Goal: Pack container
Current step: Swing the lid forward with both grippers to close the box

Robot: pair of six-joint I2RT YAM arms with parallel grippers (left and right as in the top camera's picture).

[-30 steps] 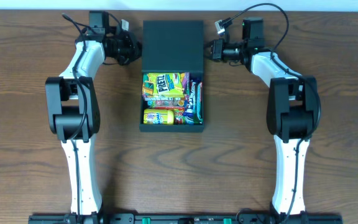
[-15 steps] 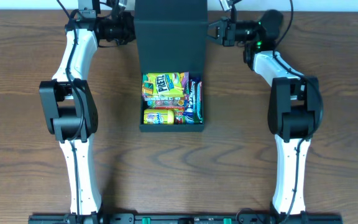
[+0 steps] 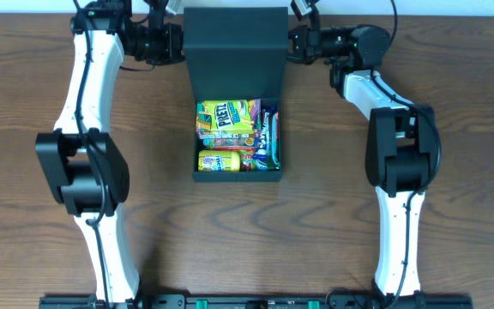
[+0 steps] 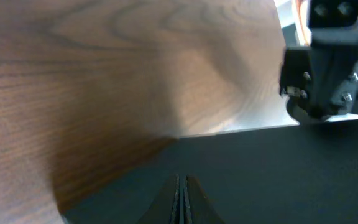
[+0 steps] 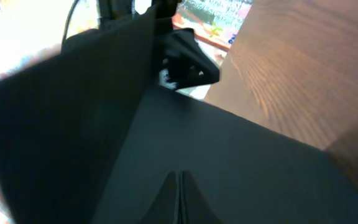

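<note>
The container (image 3: 237, 176) is a dark box lying open mid-table, holding a yellow pretzel packet (image 3: 225, 118), a yellow can (image 3: 217, 160) and a dark packet (image 3: 268, 137). Its hinged flap lid (image 3: 234, 51) stands raised at the far end. My left gripper (image 3: 178, 41) is shut at the lid's left edge, and my right gripper (image 3: 292, 41) is shut at its right edge. In the left wrist view the closed fingertips (image 4: 183, 180) rest against the dark lid (image 4: 278, 174). The right wrist view shows the same: the gripper (image 5: 180, 177) lies shut against the lid (image 5: 241, 162).
Bare wooden table (image 3: 453, 215) lies on both sides of the box. The table's far edge (image 3: 453, 15) runs just behind both grippers. Cables loop above each wrist. The right arm's wrist (image 4: 328, 62) shows across the lid in the left wrist view.
The flap lid has swung up from lying flat to standing raised. Both grippers rose and moved toward the far edge along its sides, staying shut.
</note>
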